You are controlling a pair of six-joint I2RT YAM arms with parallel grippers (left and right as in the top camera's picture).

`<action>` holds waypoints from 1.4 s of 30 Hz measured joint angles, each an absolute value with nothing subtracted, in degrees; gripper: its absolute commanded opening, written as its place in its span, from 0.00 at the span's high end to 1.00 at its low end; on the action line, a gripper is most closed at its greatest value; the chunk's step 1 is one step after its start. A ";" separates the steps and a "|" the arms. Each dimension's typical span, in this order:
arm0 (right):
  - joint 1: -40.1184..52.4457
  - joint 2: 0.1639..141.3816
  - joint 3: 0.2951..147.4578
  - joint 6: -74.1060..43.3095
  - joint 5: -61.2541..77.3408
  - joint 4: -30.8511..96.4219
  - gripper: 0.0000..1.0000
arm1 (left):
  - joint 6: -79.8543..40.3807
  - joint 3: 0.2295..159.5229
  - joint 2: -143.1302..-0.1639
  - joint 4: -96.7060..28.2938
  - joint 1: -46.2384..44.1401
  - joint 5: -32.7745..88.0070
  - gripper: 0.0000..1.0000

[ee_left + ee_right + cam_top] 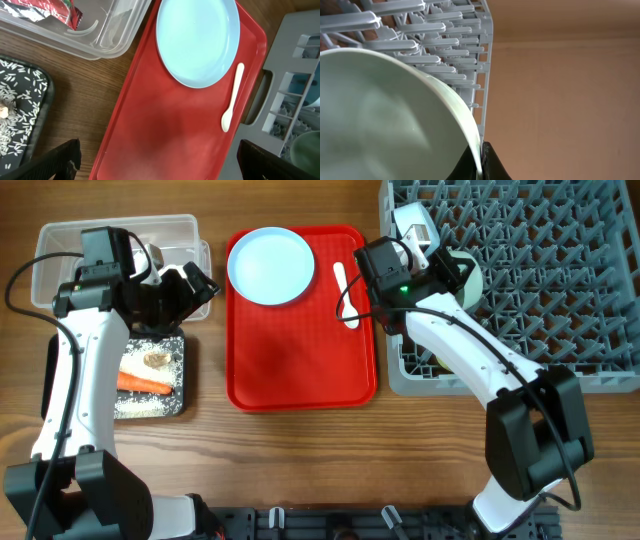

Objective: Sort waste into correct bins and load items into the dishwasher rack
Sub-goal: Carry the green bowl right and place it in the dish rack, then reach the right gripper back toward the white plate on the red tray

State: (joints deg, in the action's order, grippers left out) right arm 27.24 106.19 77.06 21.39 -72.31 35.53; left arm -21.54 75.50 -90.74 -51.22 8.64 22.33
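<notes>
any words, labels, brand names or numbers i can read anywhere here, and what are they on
No text can be read in any view.
On the red-and-white crumpled wrapper in the clear plastic rectangular tub: any print is too crumpled and blurred to read.
On the pale blue round plate, small white spoon, flat red serving tray, pale blue-green bowl and grey plastic lattice rack: no markings visible.

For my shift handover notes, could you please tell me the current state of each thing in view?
Plate: flat on the red tray, empty.
Spoon: lying on red tray, beside plate.
Bowl: gripped at its rim by right gripper, at the rack.
Left gripper: open, holding nothing.
Clear tub: holds wrapper.
Black tray: holds carrot, rice.
</notes>
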 measured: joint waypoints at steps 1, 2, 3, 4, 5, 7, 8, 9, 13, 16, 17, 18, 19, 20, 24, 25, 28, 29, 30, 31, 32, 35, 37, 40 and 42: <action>27.49 106.19 77.06 21.41 -72.31 35.55 0.96 | -21.54 75.50 -90.74 -51.22 8.64 22.33 0.00; 27.75 106.19 77.06 21.43 -72.31 35.55 0.94 | -21.54 75.50 -90.74 -51.22 8.64 22.33 0.00; 28.12 106.19 77.06 21.58 -72.29 35.53 0.92 | -21.54 75.50 -90.74 -51.22 8.64 22.33 0.00; 28.64 106.19 77.06 21.65 -72.27 35.53 0.92 | -21.54 75.50 -90.74 -51.22 8.64 22.33 0.00; 29.23 106.19 77.03 21.85 -72.25 35.53 0.91 | -21.54 75.50 -90.74 -51.22 8.64 22.33 0.00; 30.55 106.19 76.79 22.20 -72.07 35.53 0.81 | -21.54 75.50 -90.74 -51.22 8.64 22.33 0.00; 31.24 106.19 76.62 22.33 -71.90 35.55 0.73 | -21.54 75.50 -90.74 -51.22 8.64 22.33 0.00; 31.88 106.19 76.51 22.61 -71.77 35.51 0.69 | -21.54 75.50 -90.74 -51.22 8.64 22.33 0.00; 34.83 106.19 76.34 24.67 -70.78 35.51 0.33 | -21.54 75.50 -90.74 -51.22 8.64 22.35 0.00; 36.05 106.19 76.25 25.78 -70.48 34.30 0.05 | -21.54 75.50 -90.74 -51.22 8.64 22.33 0.00; 36.10 106.19 76.25 26.52 -70.46 33.63 0.02 | -21.54 75.50 -90.74 -51.22 8.64 22.33 0.00; 36.10 106.19 76.23 26.55 -70.39 33.04 0.00 | -21.54 75.50 -90.74 -51.22 8.64 22.33 0.00; 36.07 106.19 76.20 27.18 -70.13 32.29 0.00 | -21.54 75.50 -90.74 -51.22 8.64 22.33 0.00; 36.03 106.19 76.20 27.27 -69.89 31.53 0.00 | -21.54 75.50 -90.74 -51.22 8.64 22.35 0.00; 36.03 106.19 76.20 27.99 -68.45 27.70 0.00 | -21.54 75.50 -90.74 -51.22 8.64 22.33 0.00; 36.03 106.19 76.20 28.16 -68.07 27.03 0.00 | -21.54 75.50 -90.74 -51.22 8.64 22.33 0.00; 36.03 106.19 76.20 28.38 -65.89 24.67 0.00 | -21.54 75.50 -90.74 -51.22 8.64 22.33 0.00; 36.03 106.19 76.20 28.42 -65.08 24.03 0.00 | -21.54 75.50 -90.74 -51.22 8.64 22.33 0.00; 36.03 106.19 76.20 28.40 -64.10 23.40 0.00 | -21.54 75.50 -90.74 -51.22 8.64 22.33 0.00; 36.03 106.19 76.20 28.38 -63.18 22.57 0.00 | -21.54 75.50 -90.74 -51.22 8.64 22.33 0.00; 36.03 106.19 76.20 28.47 -62.70 21.45 0.00 | -21.54 75.50 -90.74 -51.22 8.64 22.33 0.00; 36.03 106.19 76.20 28.58 -61.28 16.43 0.00 | -21.54 75.50 -90.74 -51.24 8.64 22.33 0.00; 36.03 106.19 76.20 28.58 -60.71 14.20 0.00 | -21.54 75.50 -90.74 -51.22 8.64 22.33 0.00; 36.03 106.17 76.23 28.67 -57.67 12.78 0.00 | -21.54 75.50 -90.74 -51.22 8.64 22.33 0.00; 36.01 105.75 76.34 28.49 -54.11 12.82 0.00 | -21.54 75.50 -90.74 -51.22 8.64 22.33 0.00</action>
State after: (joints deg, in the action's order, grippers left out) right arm 36.01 105.75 76.34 28.49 -54.11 12.82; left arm -21.54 75.50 -90.74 -51.22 8.64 22.33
